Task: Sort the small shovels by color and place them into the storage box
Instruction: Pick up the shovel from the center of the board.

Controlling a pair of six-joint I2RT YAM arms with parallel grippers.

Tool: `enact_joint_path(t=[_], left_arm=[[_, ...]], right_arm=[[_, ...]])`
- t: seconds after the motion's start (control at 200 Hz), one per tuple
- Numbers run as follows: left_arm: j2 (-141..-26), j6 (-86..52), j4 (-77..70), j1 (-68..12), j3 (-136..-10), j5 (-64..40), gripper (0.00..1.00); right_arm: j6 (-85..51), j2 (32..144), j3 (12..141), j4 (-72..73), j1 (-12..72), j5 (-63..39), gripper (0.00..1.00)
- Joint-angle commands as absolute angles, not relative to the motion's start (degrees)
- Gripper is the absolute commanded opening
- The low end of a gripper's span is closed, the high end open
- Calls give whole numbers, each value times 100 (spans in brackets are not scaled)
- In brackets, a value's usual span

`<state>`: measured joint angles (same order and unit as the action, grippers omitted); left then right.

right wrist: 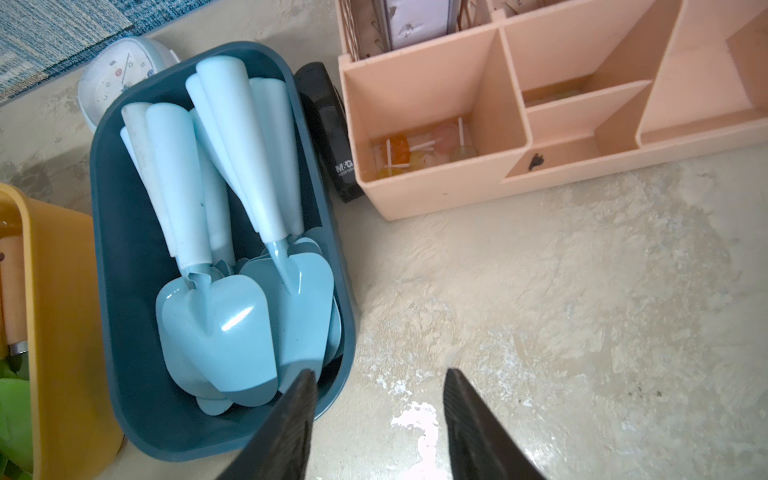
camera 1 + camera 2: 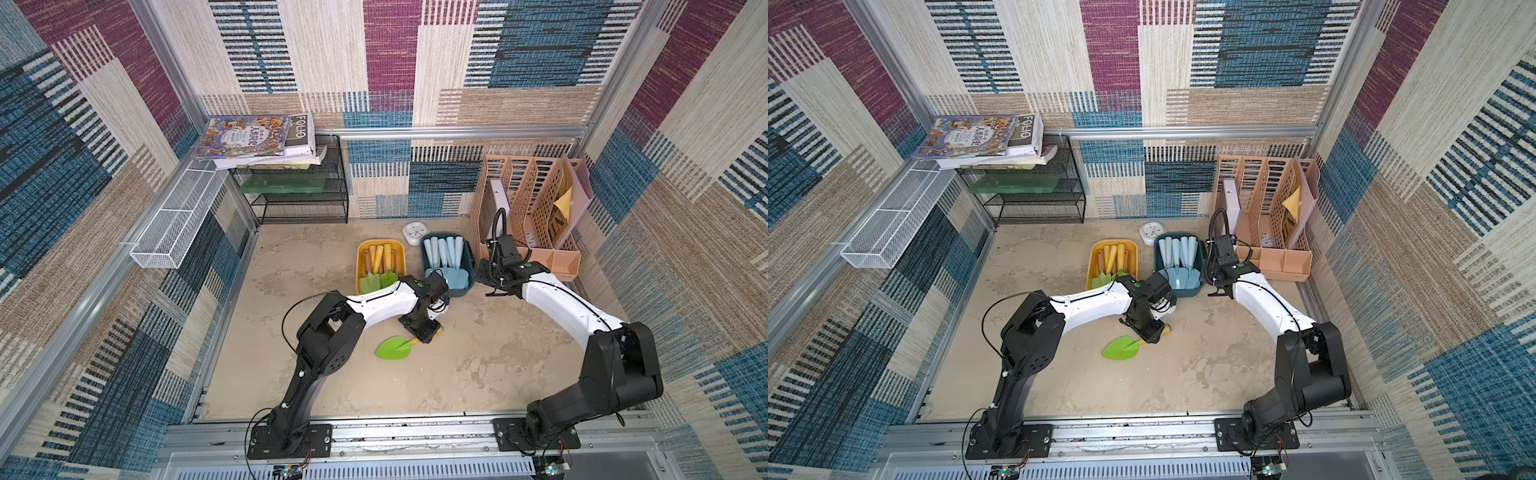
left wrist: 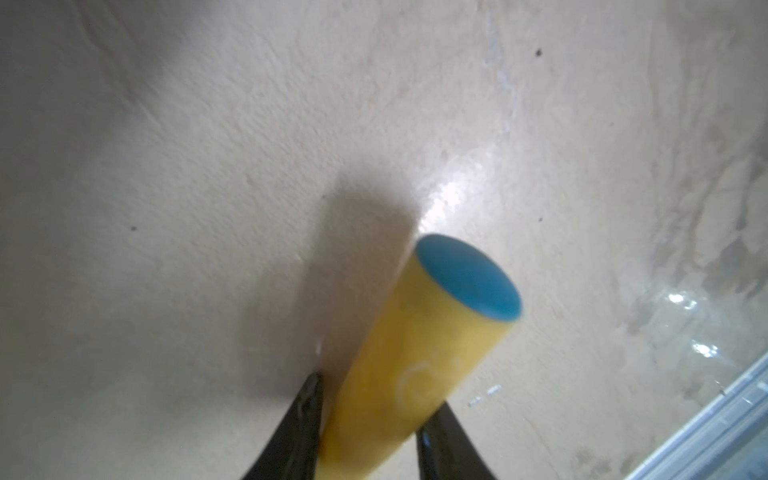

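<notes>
The left pincer (image 3: 370,409) is closed on the yellow handle (image 3: 415,353) of a green shovel (image 2: 392,347). One black finger (image 3: 309,399) sits on each side of the handle, short of its teal end cap (image 3: 467,282). In both top views this shovel is at the middle of the frame, low at the tabletop (image 2: 478,365), with its lime-green blade pointing lower left. I cannot tell whether it is lifted clear.

The right pincer (image 1: 379,374) stands partly open and holds nothing. It hangs over bare tabletop just beside the dark blue box (image 1: 120,249). That box holds the light blue shovels (image 1: 216,324), stacked with blades toward the pincer and handles away.

To its left in a top view is the yellow box (image 2: 359,266), holding green-bladed shovels (image 2: 380,257) with yellow and wooden handles. A small white clock (image 2: 412,234) sits behind the two boxes. In the right wrist view a black stapler (image 1: 328,133) lies between the blue box and a peach desk organizer (image 1: 436,187).
</notes>
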<state>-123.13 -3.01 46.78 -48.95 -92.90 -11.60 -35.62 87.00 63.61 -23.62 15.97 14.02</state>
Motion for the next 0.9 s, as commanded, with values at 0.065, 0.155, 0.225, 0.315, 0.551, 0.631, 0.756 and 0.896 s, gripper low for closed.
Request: enact_joint_path(t=[0.065,0.155,0.225,0.315,0.551,0.631,0.756,0.896], left_arm=[[-12455,-264,4825,-4921,-9294,-1003,12],[-12359,-261,4890,-4922,-9371,-930,0],[-12172,-268,4985,-4917,-9485,-839,0],[-11866,-279,5202,-4892,-9742,-603,0],[-11474,-416,5645,-4360,-10809,-110,0],[-11547,-600,5685,-3945,-11185,-156,0],[-11811,-1062,5646,-3234,-11613,-351,0],[-12021,-1425,5368,-2659,-11670,-382,0]], right_arm=[[-3648,8669,6337,-2268,1591,1397,52],[-3662,8681,6337,-2264,1582,1397,52],[-3648,8689,6337,-2274,1583,1397,52],[-3626,8716,6354,-2263,1573,1413,52],[-3580,8918,6506,-2231,1556,1380,52],[-3548,9005,6597,-2231,1556,1366,52],[-3485,9116,6738,-2239,1556,1345,52],[-3373,9201,6867,-2293,1542,1349,52]])
